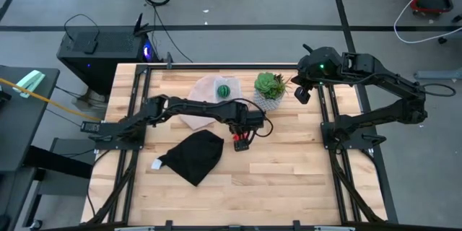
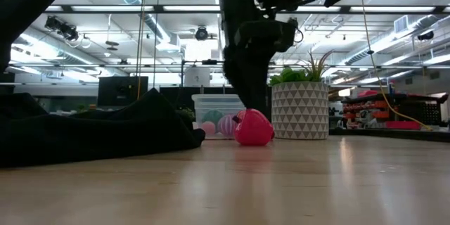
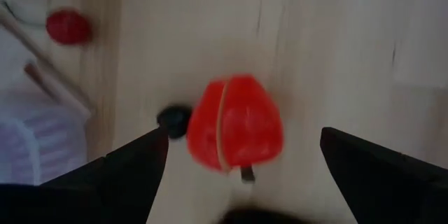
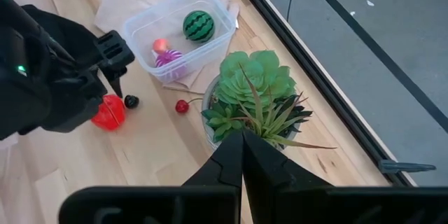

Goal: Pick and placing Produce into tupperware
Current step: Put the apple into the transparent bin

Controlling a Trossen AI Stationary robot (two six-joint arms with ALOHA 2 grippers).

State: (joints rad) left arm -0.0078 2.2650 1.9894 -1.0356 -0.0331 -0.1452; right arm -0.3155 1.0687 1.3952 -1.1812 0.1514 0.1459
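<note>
Red-orange toy fruit (image 3: 234,131) lies on the desk (image 1: 289,166) near its middle, between the spread fingers of the left gripper (image 3: 238,164), ungrasped. Nearer the far edge, the tupperware (image 4: 175,31) holds a green striped ball (image 4: 199,26) and a magenta piece (image 4: 168,59). Beside the succulent (image 4: 255,94), the right gripper (image 4: 241,157) hangs clenched and empty.

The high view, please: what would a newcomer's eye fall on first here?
The left gripper hangs open at mid-table over a red-orange toy fruit lying on the wood. Behind it the clear tub already holds a green striped ball, beside the potted succulent.
</note>
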